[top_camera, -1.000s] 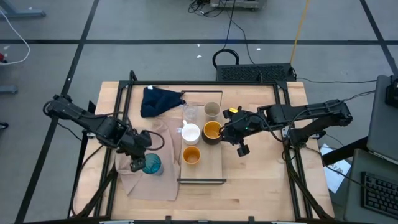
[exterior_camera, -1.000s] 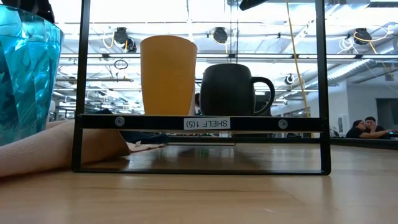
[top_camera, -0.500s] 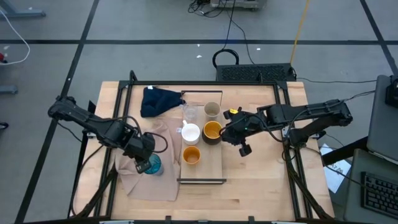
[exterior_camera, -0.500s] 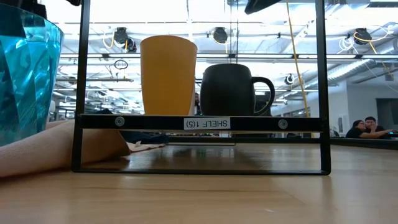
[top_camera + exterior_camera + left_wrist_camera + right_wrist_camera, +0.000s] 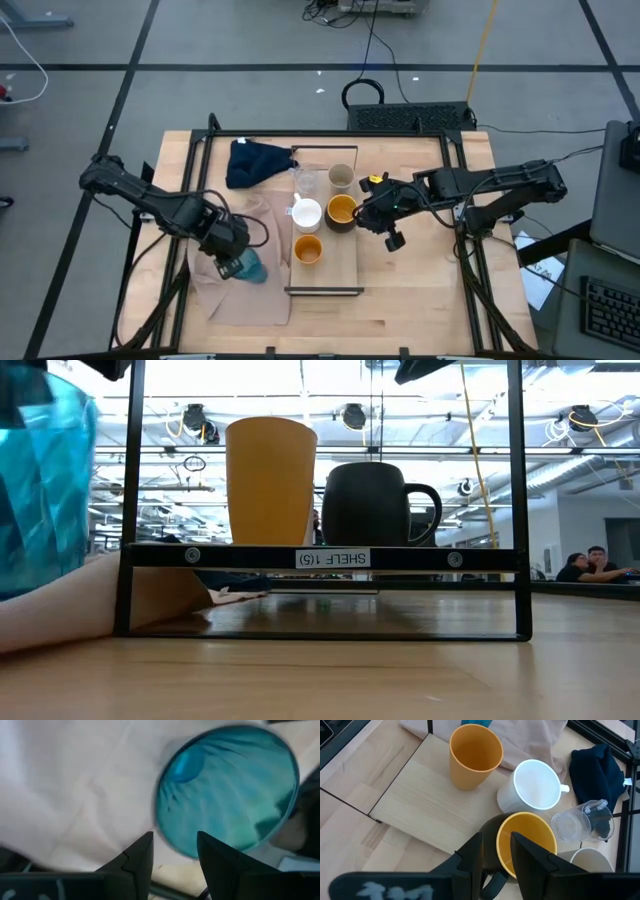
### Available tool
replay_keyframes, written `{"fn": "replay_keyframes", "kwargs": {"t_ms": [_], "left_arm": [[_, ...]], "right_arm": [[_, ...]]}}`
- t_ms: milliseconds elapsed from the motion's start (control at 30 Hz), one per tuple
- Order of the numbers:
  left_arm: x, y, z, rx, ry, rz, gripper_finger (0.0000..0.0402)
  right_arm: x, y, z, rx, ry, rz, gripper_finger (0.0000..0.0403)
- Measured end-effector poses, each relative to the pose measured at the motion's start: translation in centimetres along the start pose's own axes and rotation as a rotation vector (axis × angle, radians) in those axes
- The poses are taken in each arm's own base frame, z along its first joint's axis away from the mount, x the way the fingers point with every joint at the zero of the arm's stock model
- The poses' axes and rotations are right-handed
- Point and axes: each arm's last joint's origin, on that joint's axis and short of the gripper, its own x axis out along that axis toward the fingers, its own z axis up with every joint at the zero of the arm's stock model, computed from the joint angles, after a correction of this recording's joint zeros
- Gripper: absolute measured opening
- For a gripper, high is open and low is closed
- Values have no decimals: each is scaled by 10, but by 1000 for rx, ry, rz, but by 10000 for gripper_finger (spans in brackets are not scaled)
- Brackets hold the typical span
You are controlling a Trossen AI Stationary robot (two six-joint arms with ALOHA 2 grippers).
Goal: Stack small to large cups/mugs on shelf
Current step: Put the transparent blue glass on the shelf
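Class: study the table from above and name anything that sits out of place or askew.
The teal tumbler stands off the shelf, on the rumpled beige cloth, with the left claw on its rim. The other five cups are on the shelf. A dark blue cloth lies bunched at the far corner.

Grey floor (image 5: 100, 40) with dark stripes; ceiling lights (image 5: 345, 412) beyond.

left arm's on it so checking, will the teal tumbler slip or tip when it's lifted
The teal ribbed tumbler looks thin, translucent plastic, so probably light. Its ribs may help grip. It already seems tilted on the soft beige cloth with the left gripper at its rim, so it could tip.
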Motion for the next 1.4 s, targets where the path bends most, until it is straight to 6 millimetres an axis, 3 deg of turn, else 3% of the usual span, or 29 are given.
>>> {"fn": "replay_keyframes", "kwargs": {"t_ms": [700, 1067, 1400], "left_arm": [[1, -5, 6, -29, -41, -39, 149], [17, -5, 9, -89, 7, -42, 149], [18, -5, 9, 15, -9, -50, 141]], "right_arm": [[0, 0, 1, -11, -6, -2, 91], [0, 0, 1, -11, -6, -2, 91], [0, 0, 1, -11, -5, -2, 91]]}}
